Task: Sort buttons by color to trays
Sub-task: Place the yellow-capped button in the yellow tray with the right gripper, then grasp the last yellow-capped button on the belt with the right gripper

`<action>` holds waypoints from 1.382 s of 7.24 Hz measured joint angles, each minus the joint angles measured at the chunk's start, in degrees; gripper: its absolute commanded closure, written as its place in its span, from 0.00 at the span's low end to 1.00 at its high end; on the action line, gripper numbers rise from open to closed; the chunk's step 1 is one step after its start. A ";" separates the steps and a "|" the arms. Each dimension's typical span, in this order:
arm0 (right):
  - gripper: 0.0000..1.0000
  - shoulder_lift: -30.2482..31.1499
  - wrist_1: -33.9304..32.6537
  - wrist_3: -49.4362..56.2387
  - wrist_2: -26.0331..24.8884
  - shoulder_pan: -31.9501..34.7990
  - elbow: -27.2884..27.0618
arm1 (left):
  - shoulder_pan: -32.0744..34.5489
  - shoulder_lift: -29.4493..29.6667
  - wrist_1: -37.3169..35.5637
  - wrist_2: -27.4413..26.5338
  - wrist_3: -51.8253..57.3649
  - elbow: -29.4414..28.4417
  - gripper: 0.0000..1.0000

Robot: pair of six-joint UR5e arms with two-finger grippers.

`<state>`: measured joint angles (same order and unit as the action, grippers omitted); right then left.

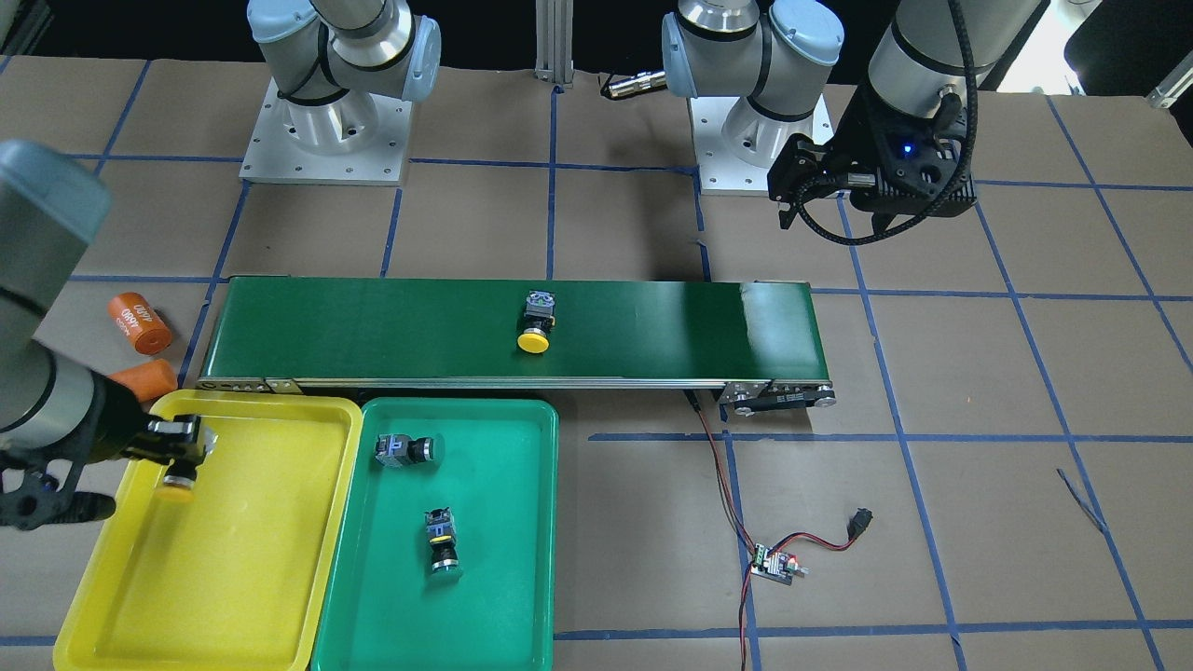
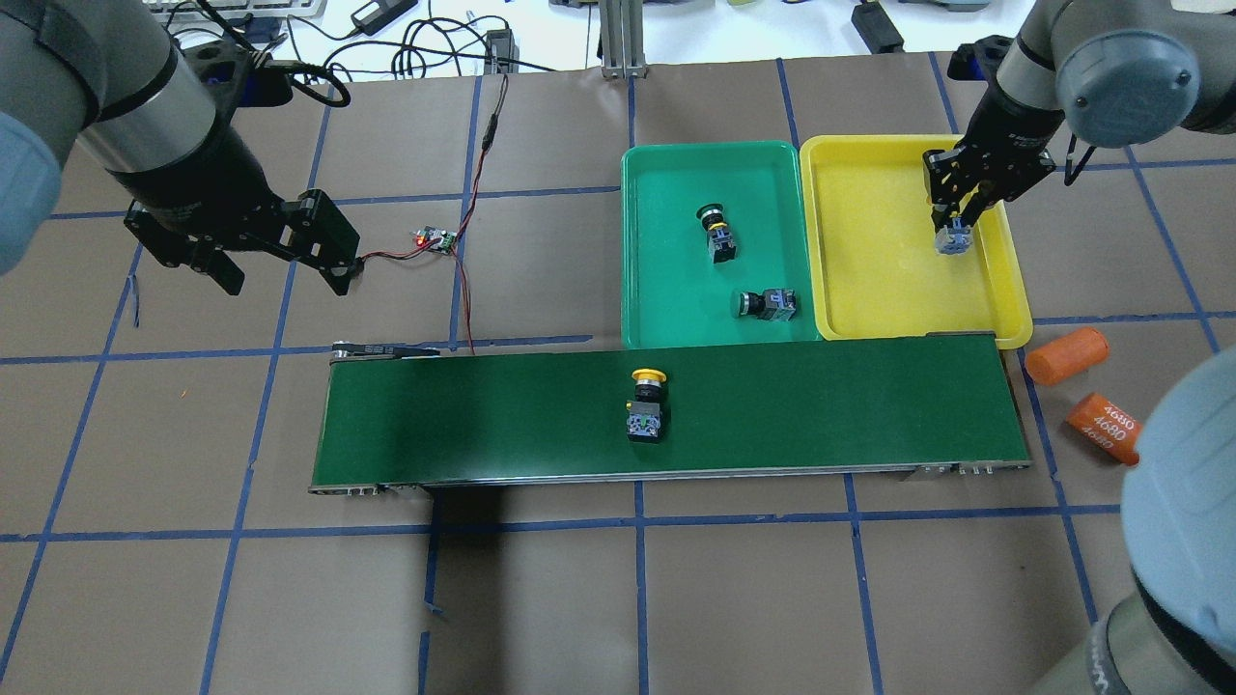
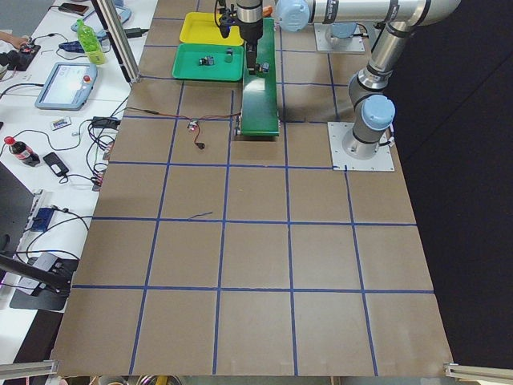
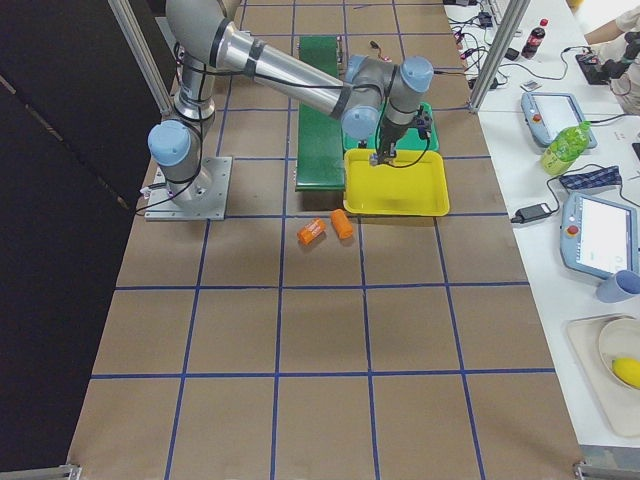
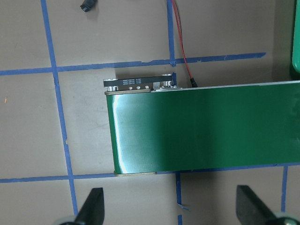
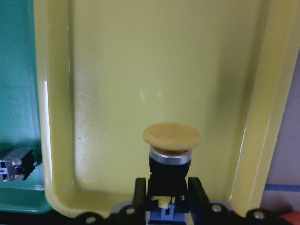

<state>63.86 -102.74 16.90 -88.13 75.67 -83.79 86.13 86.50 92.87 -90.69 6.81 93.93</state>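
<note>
My right gripper [image 2: 956, 224] is shut on a yellow-capped button [image 6: 171, 136], cap pointing down, low over the yellow tray [image 2: 869, 251] near its right rim. In the front view that button [image 1: 174, 489] hangs at the tray's [image 1: 280, 559] left side. Two buttons [image 2: 716, 232] [image 2: 768, 304] lie on their sides in the green tray [image 2: 666, 270]. Another yellow-capped button [image 2: 647, 405] lies on the dark green conveyor belt [image 2: 821, 405]. My left gripper [image 2: 285, 280] is open and empty, high above the belt's left end [image 5: 140, 136].
Two orange cylinders [image 2: 1065, 355] [image 2: 1104, 428], one marked 4680, lie on the table right of the belt. A small circuit board [image 2: 435, 239] with red and black wires sits near my left gripper. Blue tape lines grid the brown table.
</note>
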 measured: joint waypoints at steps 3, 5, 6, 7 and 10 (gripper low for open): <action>0.36 -2.34 1.51 1.73 -2.46 -0.68 2.49 | 0.00 -0.13 -0.05 -0.01 0.10 -0.10 0.00; 0.36 -1.62 3.60 1.45 -2.48 -0.28 2.28 | 0.00 -0.21 -0.06 -0.01 0.18 -0.18 0.00; 0.36 0.00 6.86 0.71 -1.87 0.43 2.12 | 0.00 -0.25 -0.09 -0.01 0.21 -0.18 0.00; 0.36 2.24 9.92 -1.37 -1.18 2.11 1.73 | 0.00 -0.27 -0.23 -0.03 0.23 -0.17 0.00; 0.36 10.60 12.74 -14.48 -0.71 11.28 -5.54 | 0.00 -0.28 -0.71 -0.02 0.24 -0.20 0.00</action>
<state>74.46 -90.00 2.42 -88.84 86.95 -89.33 86.13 86.22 92.17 -90.71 7.06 93.73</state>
